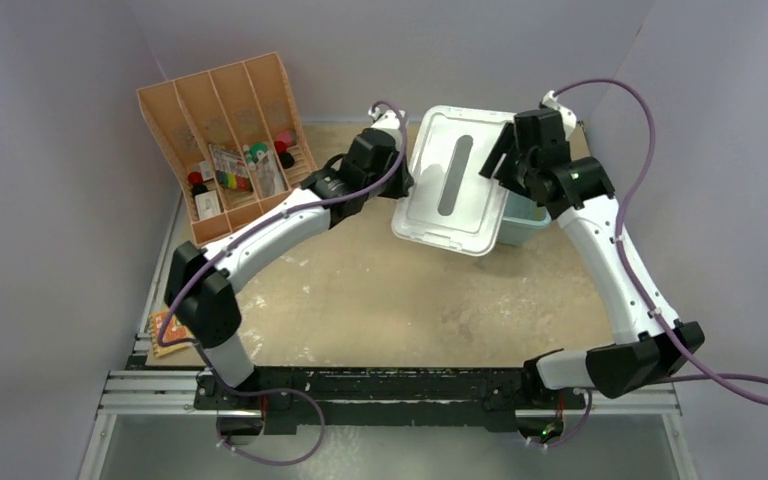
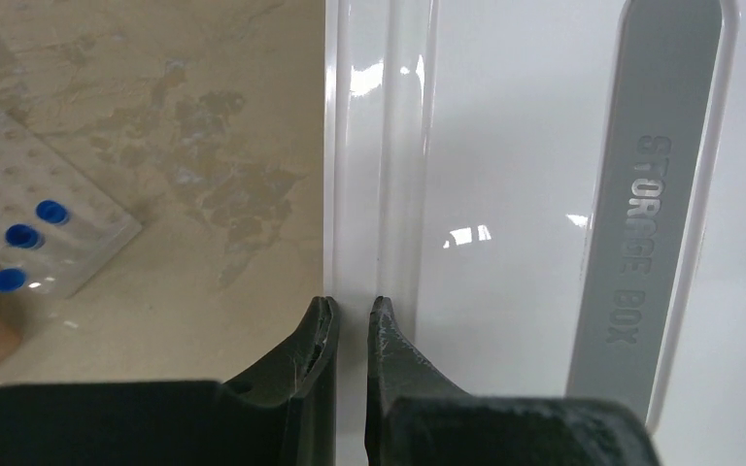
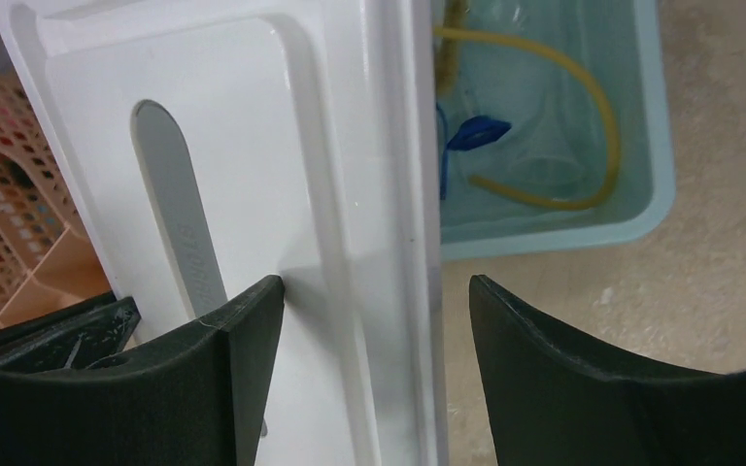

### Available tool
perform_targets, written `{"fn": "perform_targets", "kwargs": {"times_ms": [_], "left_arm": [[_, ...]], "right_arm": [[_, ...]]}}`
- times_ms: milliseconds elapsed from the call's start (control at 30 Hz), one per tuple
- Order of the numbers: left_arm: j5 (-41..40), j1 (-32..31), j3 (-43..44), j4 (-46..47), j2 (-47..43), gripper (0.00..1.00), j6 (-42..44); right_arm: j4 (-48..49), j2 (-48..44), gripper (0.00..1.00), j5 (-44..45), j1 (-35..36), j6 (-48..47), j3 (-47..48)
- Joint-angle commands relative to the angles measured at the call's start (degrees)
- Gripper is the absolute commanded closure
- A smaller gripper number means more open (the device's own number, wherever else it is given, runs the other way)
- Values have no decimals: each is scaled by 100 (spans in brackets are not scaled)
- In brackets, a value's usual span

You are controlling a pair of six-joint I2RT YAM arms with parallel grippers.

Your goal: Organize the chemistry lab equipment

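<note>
Over tabletop (image 1: pixel 380 290), the lid (image 1: pixel 480 200) is pinched by the left gripper (image 2: pixel 352 316); the right gripper (image 3: pixel 376 283), open astride its edge, should be closed squarely.

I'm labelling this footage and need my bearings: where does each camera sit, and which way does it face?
Top external: above and behind the arm bases, looking down at the table; both arms show, left gripper and right gripper at the lid.
Left wrist: on the left arm, looking down along nearly closed fingers pinching the lid's edge; clear rack beside.
Right wrist: on the right arm, looking down between open fingers straddling the lid's opposite edge; bin holds the rubber tube.
All three share the lid.
</note>
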Motion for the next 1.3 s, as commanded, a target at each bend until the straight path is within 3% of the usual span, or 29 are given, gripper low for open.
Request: {"fn": "perform_targets", "kwargs": {"times_ms": [0, 433, 567, 767, 1033, 1167, 1267], "left_arm": [[17, -52, 718, 761, 585, 100, -585], [-112, -294, 3343, 380, 2991, 100, -1131], [-76, -294, 3983, 187, 3505, 100, -1159], [130, -294, 4071, 398, 3654, 100, -1186], [498, -213, 3933, 526, 3555, 74, -1108], [731, -96, 3601, 729, 3382, 65, -1199], [950, -1, 3464, 815, 3333, 64, -1232]], "right_arm": [[508, 7, 29, -359, -740, -803, -17], [1463, 369, 40, -445, -1988, -1275, -911], [1517, 651, 51, -593, -2247, -1320, -937], [1622, 1082, 69, -654, -2491, -1465, -911], [2056, 1526, 73, -805, -2745, -1986, -883], [2326, 1630, 74, -885, -2830, -2446, -869], [2519, 1722, 73, -1117, -2853, -2675, -841]]}}
